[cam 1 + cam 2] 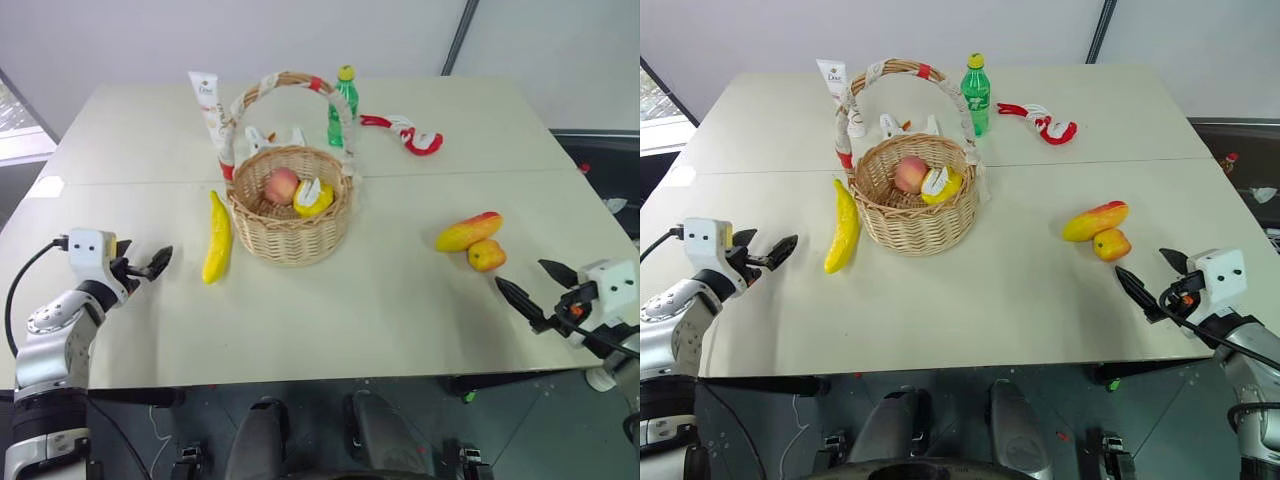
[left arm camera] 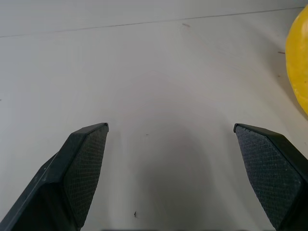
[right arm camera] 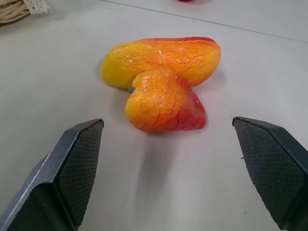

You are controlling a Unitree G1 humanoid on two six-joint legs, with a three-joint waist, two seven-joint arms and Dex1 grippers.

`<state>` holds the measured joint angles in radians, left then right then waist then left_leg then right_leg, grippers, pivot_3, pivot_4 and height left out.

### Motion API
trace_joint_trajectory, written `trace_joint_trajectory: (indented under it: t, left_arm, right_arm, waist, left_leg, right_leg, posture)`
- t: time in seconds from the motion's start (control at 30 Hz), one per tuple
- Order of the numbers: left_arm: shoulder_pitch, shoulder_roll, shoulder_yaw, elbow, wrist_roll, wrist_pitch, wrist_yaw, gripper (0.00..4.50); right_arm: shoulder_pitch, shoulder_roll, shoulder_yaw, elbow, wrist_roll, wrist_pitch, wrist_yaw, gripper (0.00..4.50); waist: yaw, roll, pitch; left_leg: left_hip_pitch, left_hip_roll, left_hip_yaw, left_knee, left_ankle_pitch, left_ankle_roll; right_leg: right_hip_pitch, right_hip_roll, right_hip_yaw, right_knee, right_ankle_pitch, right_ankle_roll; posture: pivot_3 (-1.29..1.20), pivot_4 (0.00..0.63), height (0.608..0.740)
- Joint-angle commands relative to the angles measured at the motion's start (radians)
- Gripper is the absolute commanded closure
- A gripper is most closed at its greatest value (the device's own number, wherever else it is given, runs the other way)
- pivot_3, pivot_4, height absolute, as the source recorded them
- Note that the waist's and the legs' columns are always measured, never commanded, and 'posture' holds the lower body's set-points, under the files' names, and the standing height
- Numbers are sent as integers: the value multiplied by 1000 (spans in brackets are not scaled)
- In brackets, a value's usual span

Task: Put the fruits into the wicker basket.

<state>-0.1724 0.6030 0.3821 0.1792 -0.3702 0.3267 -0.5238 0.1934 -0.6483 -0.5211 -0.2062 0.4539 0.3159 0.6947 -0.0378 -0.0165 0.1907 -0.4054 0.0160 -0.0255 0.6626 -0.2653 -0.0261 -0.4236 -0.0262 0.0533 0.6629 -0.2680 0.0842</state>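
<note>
Right claw [image 1: 540, 290] empty beside mango [image 1: 468, 231].

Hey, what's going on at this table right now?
A humanoid robot is sorting fruit into the wicker basket. A peach already lies inside. The banana lies beside it; the mango and a small orange fruit sit touching. The left gripper and right gripper are open, holding nothing.

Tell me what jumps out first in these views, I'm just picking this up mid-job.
The wicker basket with its tall wrapped handle stands mid-table, a peach and a yellow fruit already inside. A banana lies on the table close beside its left, while the mango and a small orange-yellow fruit touch near the open right gripper.
</note>
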Motion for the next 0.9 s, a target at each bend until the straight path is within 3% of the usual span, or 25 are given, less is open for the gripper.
trace_joint_trajectory:
  t: [0.03,0.3,0.5,0.7,0.9]
  left_arm:
    - [-5,5,34,-45,-19,7,12,0]
    - [-10,7,15,-81,-45,69,11,0]
    - [-58,16,17,-154,-136,195,-21,0]
    - [-120,34,-28,-248,-221,441,-7,0]
    - [-189,34,-85,-281,-235,674,71,0]
  right_arm:
    - [-13,-6,-15,-4,3,-25,0,25]
    - [-51,-24,-15,-35,4,-20,-7,25]
    - [-139,-81,42,-196,82,92,12,25]
    - [-252,-103,270,-419,154,235,11,25]
    - [-347,-64,484,-478,103,241,10,25]
  waist:
    - [0,0,0]
    - [-1,0,0]
    - [-3,0,0]
    - [-4,0,0]
    - [-2,-1,0]
  left_leg:
    - [0,0,0,0,0,0]
    - [0,0,0,0,0,0]
    - [0,0,0,0,0,0]
    - [0,0,-1,0,0,0]
    - [-1,-1,-2,1,0,0]
  right_leg:
    - [0,0,0,0,0,0]
    - [0,0,0,0,0,0]
    - [0,0,0,1,0,0]
    - [0,0,-1,1,0,0]
    - [0,0,-1,1,0,0]
  posture:
    - [0,150,740]
    - [0,150,740]
    - [0,150,740]
    - [0,150,740]
    - [0,150,740]
